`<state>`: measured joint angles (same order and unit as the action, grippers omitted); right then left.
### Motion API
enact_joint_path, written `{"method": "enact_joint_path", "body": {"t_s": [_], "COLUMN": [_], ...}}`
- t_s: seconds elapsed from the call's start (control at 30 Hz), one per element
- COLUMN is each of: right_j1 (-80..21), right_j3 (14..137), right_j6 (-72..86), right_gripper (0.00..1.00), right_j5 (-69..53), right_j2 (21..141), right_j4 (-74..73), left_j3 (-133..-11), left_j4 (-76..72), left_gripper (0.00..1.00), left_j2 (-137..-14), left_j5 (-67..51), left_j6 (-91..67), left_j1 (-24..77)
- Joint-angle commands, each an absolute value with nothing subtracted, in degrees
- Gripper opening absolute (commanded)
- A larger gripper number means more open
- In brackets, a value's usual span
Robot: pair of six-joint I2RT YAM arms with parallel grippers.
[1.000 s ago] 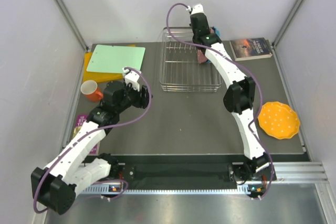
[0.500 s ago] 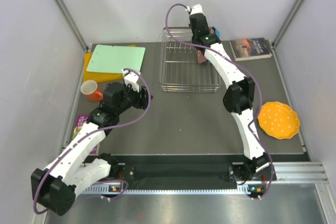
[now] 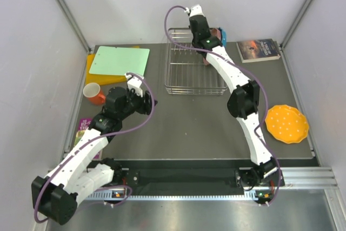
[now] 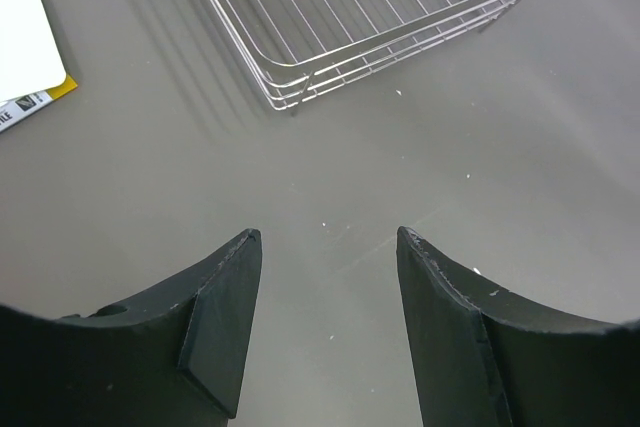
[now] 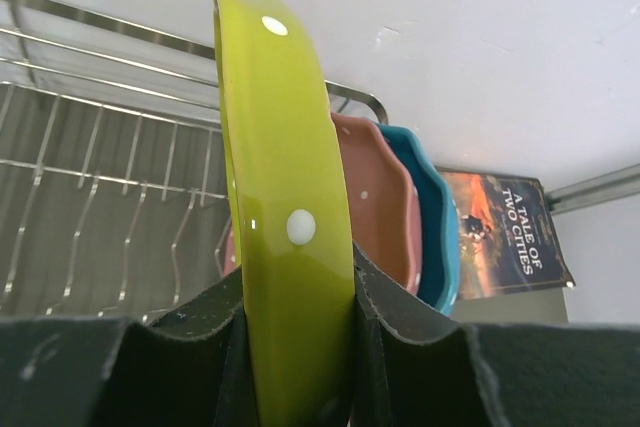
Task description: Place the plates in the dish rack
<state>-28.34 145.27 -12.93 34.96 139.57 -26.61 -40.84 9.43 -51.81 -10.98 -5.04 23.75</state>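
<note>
My right gripper is shut on the edge of the yellow-green plate and holds it upright over the right part of the dish rack. The pink plate and the blue plate stand upright just right of it. In the top view the right gripper is over the rack's far right corner, with the blue plate beside it. The orange plate lies flat at the right. My left gripper is open and empty above the table, near the rack's front left corner.
A green cutting board lies at the back left with an orange mug in front of it. A book lies at the back right, to the right of the rack. A purple item lies at the left edge.
My right gripper has moved a little to the left with the yellow-green plate. The left arm has shifted slightly.
</note>
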Motion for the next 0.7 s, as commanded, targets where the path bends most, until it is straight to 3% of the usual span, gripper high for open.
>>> {"method": "enact_joint_path", "body": {"t_s": [0.0, 0.67], "right_j1": [-29.88, -29.36], "right_j3": [148.27, 148.09], "right_j6": [-13.8, -14.15], "right_gripper": [0.0, 0.0], "right_j5": [37.0, 39.46], "right_j2": [132.54, 135.35], "right_j4": [-16.88, -16.17], "left_j3": [-40.25, -40.34], "left_j4": [5.89, 6.41], "left_gripper": [0.62, 0.62], "left_j2": [-50.27, -50.27], "left_j5": [-11.87, -11.51], "left_j6": [-6.15, -7.21], "left_j1": [23.55, 23.47]}}
